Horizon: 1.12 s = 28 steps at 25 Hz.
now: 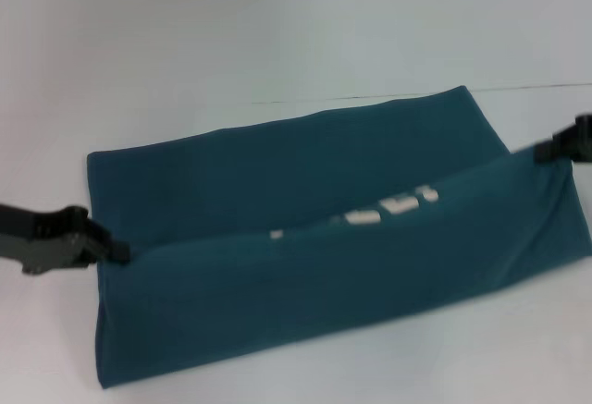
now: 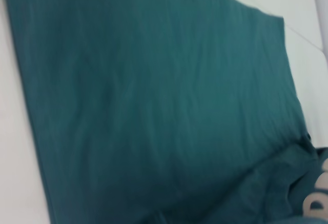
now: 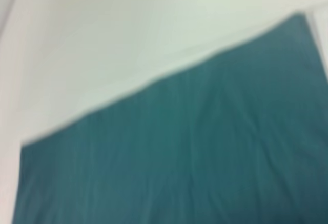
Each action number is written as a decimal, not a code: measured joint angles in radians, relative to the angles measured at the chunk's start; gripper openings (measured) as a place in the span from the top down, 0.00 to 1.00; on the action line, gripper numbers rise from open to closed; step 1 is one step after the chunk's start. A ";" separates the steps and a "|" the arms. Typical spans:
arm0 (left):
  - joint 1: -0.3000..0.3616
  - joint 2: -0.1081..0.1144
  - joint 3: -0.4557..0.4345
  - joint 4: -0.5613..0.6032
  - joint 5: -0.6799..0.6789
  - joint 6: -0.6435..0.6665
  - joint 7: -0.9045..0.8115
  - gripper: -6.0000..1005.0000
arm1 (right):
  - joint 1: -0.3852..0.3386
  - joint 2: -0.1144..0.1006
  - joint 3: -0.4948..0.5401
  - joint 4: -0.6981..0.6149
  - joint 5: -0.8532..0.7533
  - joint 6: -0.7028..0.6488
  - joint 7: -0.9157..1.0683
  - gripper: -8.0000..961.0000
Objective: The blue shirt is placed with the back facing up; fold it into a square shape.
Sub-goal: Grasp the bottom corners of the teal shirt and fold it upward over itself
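Shirt: the blue shirt (image 1: 305, 191) lies across centre of the white desk (image 1: 231, 25), near edge lifted, white lettering showing along it. Left gripper (image 1: 118, 252), mid-left of frame, closed on that edge; right gripper (image 1: 544, 152), at right edge, pinches the other end.

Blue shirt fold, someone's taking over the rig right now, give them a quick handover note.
Left gripper: shut on the blue shirt, holding the left end of the raised near edge.
Right gripper: shut on the right end of that edge.
Shirt lies on the white table; the near part is lifted between both grippers, white lettering showing on it.
Done: edge grasped and raised.
Left: lay this fold over, then fold to a square.
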 joint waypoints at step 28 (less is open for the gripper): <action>-0.171 -0.042 0.150 -0.168 0.098 -0.683 -0.063 0.96 | 0.171 0.103 -0.242 0.243 0.051 0.840 0.023 0.91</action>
